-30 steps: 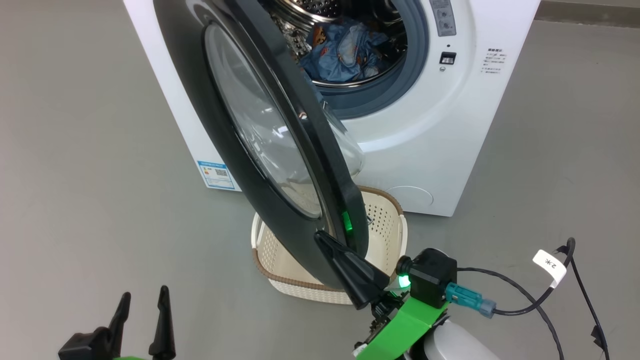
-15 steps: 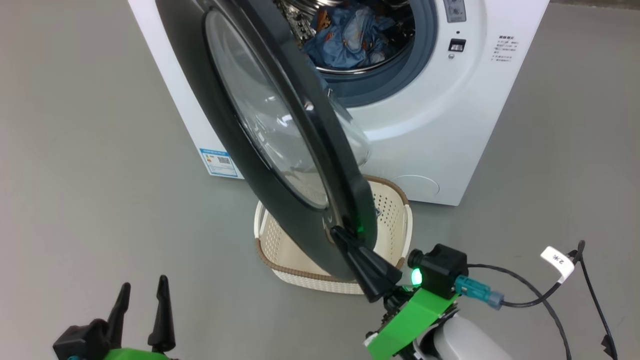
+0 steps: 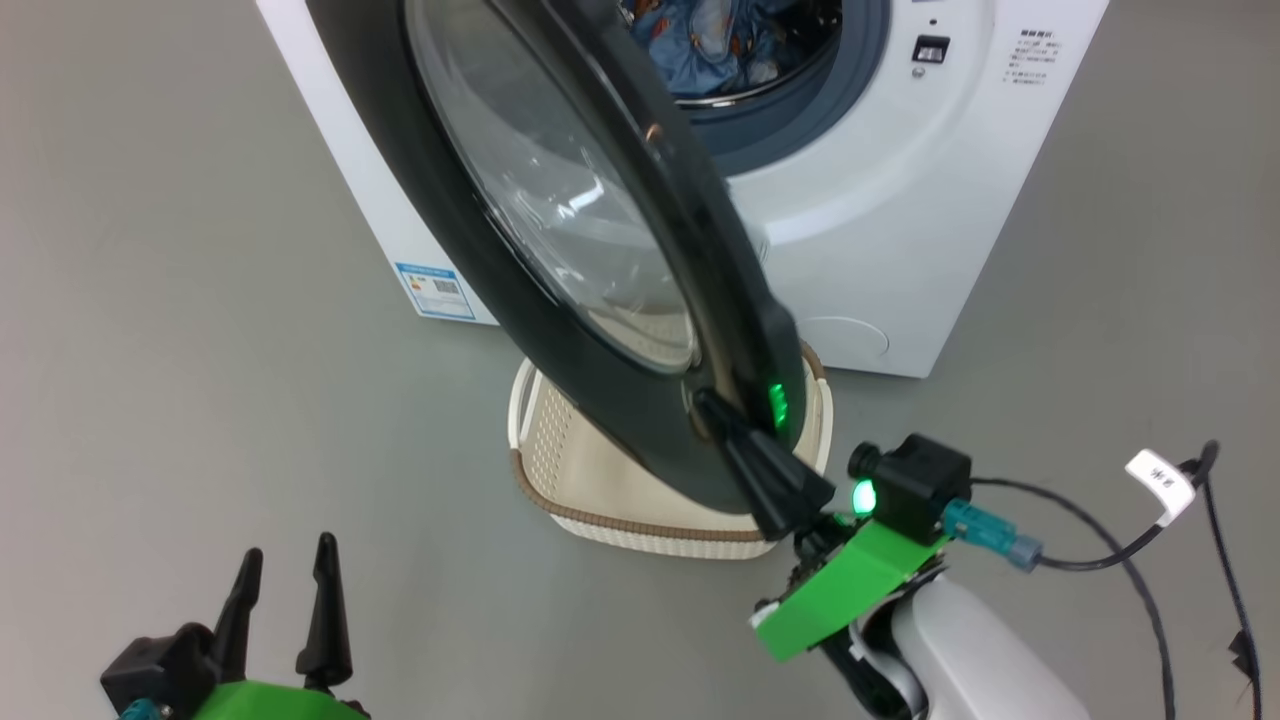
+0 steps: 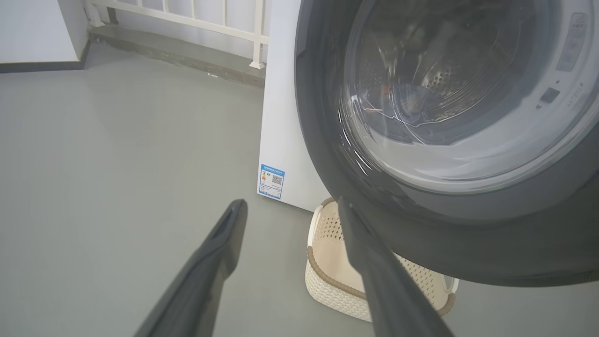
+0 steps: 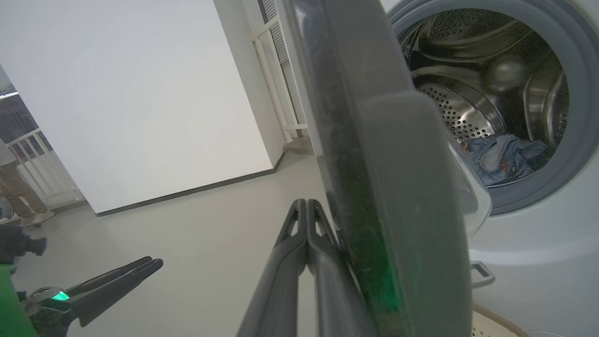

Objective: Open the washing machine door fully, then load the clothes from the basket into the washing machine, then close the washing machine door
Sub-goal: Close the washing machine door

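Observation:
The washing machine (image 3: 870, 220) stands with its door (image 3: 620, 420) part-way swung, black rim and glass bowl facing me. The clothes (image 3: 720, 40), blue printed fabric, lie inside the steel drum and show again as the clothes (image 5: 500, 157). My right gripper (image 3: 705, 405) is shut, its tips pressed against the door's outer face near the free edge; in the right wrist view the right gripper (image 5: 306, 206) lies beside the door (image 5: 398, 187). The basket (image 3: 640, 535) sits on the floor under the door. My left gripper (image 3: 287, 550) hangs open at the lower left, holding nothing.
A black cable with a white tag (image 3: 1160, 480) trails from my right wrist over the grey floor. A blue label (image 4: 271, 180) marks the machine's lower front corner. A white wall and railing stand behind, and a person's legs (image 5: 18, 187) show at far left.
The door has swung further toward the machine, with my shut right gripper following against it. The camera has shifted too. My left gripper stays open and low.

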`<state>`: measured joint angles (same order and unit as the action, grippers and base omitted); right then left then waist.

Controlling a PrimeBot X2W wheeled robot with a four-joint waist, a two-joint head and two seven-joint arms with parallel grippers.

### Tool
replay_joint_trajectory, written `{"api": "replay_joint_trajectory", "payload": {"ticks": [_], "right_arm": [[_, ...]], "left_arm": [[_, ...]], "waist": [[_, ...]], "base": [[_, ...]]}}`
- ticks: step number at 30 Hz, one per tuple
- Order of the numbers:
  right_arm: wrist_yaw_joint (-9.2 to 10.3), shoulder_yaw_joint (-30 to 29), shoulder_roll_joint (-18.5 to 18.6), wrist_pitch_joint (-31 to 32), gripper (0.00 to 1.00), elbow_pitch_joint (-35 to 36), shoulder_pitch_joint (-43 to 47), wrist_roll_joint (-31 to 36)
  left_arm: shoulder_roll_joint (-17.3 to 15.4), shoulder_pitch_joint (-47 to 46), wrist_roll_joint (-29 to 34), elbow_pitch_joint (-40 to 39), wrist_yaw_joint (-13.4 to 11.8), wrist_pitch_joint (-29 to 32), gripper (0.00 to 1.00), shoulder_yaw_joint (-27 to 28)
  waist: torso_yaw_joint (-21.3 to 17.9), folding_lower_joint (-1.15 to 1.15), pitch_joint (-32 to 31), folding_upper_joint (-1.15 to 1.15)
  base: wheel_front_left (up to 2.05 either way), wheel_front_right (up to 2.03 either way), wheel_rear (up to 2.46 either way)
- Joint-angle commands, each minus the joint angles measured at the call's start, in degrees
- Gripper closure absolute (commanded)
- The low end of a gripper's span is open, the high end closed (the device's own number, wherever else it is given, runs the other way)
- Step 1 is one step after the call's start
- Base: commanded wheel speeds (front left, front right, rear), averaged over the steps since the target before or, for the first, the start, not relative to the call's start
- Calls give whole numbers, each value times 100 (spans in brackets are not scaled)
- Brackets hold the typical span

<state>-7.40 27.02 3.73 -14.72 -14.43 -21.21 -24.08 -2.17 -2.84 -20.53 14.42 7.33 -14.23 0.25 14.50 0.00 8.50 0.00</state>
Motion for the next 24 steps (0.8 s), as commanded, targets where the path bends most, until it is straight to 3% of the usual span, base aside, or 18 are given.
{"api": "replay_joint_trajectory", "payload": {"ticks": [1,24], "right_arm": [[-9,-9,-85,-28,100,147,-190,67],[-9,-1059,65,-28,100,335,-976,626]], "left_arm": [[-71,-221,-68,-162,-4,-77,0,159],[-71,-710,-198,-262,11,-77,0,34]], "waist": [[-22,0,62,0],[-124,0,1048,0]], "base": [[0,0,0],[0,0,0]]}}
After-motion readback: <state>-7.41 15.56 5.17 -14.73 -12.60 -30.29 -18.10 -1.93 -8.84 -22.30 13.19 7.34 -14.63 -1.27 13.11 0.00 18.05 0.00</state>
